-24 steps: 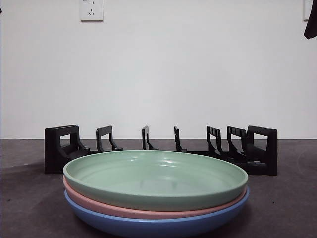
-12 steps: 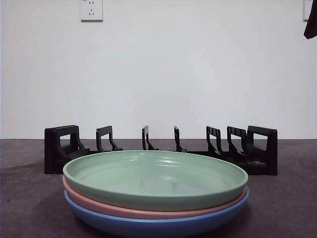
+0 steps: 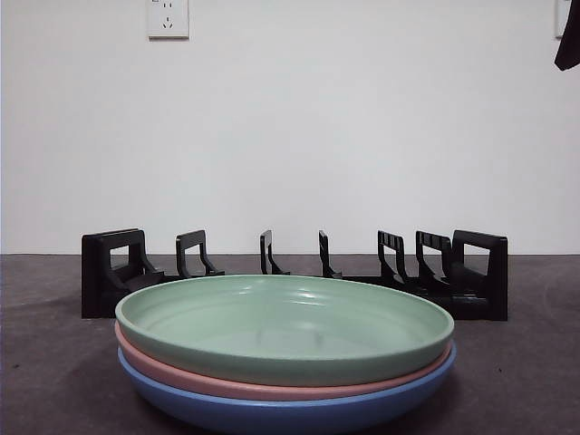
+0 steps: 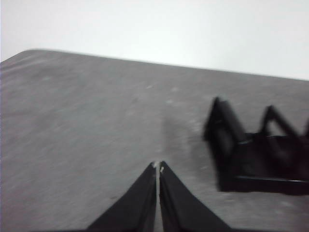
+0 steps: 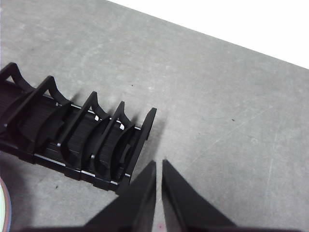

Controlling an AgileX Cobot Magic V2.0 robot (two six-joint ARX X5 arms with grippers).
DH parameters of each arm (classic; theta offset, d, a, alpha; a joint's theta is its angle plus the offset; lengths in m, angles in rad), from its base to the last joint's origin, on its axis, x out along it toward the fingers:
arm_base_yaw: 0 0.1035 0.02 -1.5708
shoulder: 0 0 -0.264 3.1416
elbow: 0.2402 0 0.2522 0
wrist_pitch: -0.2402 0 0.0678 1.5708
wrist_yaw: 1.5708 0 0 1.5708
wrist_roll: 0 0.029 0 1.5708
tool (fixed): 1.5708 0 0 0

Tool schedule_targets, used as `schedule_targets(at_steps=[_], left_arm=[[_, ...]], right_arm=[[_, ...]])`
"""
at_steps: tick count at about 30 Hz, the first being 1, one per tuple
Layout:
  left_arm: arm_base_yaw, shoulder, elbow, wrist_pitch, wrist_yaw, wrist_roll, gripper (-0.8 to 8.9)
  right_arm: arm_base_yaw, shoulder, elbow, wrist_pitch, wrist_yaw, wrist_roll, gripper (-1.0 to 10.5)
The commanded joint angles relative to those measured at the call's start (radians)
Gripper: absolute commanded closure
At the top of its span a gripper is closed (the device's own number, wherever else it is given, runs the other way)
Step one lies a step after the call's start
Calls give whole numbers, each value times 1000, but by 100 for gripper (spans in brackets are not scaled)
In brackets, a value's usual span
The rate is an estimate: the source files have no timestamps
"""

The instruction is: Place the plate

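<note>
A green plate [image 3: 285,326] lies on top of a pink plate [image 3: 181,373] and a blue plate [image 3: 272,412], stacked near the table's front in the front view. Behind them stands a black plate rack [image 3: 294,272] with empty slots. It also shows in the left wrist view [image 4: 258,150] and the right wrist view [image 5: 72,135]. My left gripper [image 4: 158,168] is shut and empty above bare table beside one end of the rack. My right gripper [image 5: 159,164] is shut and empty above the rack's other end. A black arm tip [image 3: 569,41] shows at the top right corner.
The grey table [image 3: 54,362] runs to a white wall with a socket [image 3: 168,18]. A sliver of the plate stack's rim [image 5: 4,212] shows in the right wrist view.
</note>
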Motion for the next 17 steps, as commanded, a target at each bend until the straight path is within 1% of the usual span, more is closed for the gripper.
schedule_targets(at_steps=[1, 2, 17], left_arm=[[2, -4, -20, 10, 22, -21, 806], [2, -4, -20, 10, 23, -38, 806], [2, -4, -19, 10, 21, -38, 806]], right_arm=[[4, 3, 8, 15, 0, -4, 930], [4, 3, 8, 15, 0, -4, 930], [4, 0, 8, 15, 0, -4, 930]])
